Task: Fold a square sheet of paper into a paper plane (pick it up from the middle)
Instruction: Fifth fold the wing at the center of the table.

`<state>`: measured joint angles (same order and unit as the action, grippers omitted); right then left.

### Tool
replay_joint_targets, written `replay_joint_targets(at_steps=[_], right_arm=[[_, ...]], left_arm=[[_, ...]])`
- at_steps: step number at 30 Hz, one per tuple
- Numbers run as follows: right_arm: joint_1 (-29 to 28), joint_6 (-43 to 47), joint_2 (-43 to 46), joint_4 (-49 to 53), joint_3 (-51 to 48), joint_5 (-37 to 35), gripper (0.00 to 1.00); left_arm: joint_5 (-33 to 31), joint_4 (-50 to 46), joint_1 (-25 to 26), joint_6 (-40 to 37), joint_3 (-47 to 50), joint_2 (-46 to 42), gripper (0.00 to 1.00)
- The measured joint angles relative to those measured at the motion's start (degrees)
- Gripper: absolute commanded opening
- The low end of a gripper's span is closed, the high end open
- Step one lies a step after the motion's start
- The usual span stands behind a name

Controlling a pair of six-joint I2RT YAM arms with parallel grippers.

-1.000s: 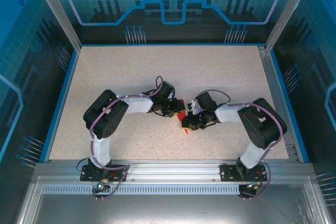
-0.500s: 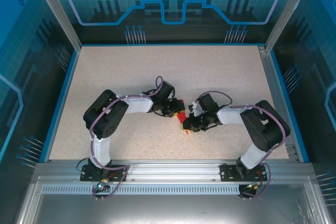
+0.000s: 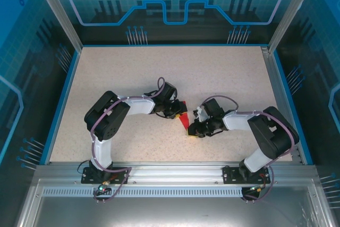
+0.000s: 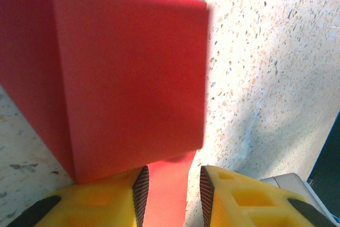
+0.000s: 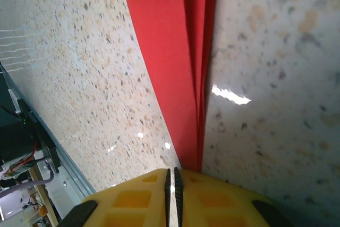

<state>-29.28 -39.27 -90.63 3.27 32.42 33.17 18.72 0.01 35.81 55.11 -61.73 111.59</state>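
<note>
**A:** While both arms meet at mid-table, where is the folded red paper [image 3: 184, 120]?

**B:** Flat on the speckled table [image 3: 159, 73], between the two pincers. The left gripper [image 3: 174, 115] touches its left side and the right gripper [image 3: 192, 129] its near end, so both are equally close.

**A:** Which way does it run?

**B:** In the right wrist view the paper [image 5: 170, 51] is a narrow layered strip running straight away from the right gripper [image 5: 171, 176]. The jaws there are slightly apart. The strip's end slips under one finger, and I cannot tell whether it is pinched.

**A:** And the left?

**B:** The left gripper [image 4: 172, 182] is partly closed around a red tongue. The broad folded panel [image 4: 133, 78] lies just ahead. I judge the next crease follows that long axis.
</note>
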Motion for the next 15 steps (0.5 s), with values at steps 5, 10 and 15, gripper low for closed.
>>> replay_joint_targets(at_steps=[5,10,15], right_arm=[[0.0,0.6,2.0,0.6,-1.8,-0.1,0.14],[0.1,0.6,5.1,4.5,-2.7,-0.1,0.15],[0.1,0.3,9.0,7.3,-0.5,-0.2,0.16]], left_arm=[[0.0,-0.1,0.0,0.0,0.0,0.0,0.35],[0.0,-0.1,0.0,0.0,0.0,0.0,0.35],[0.0,-0.1,0.0,0.0,0.0,0.0,0.35]])
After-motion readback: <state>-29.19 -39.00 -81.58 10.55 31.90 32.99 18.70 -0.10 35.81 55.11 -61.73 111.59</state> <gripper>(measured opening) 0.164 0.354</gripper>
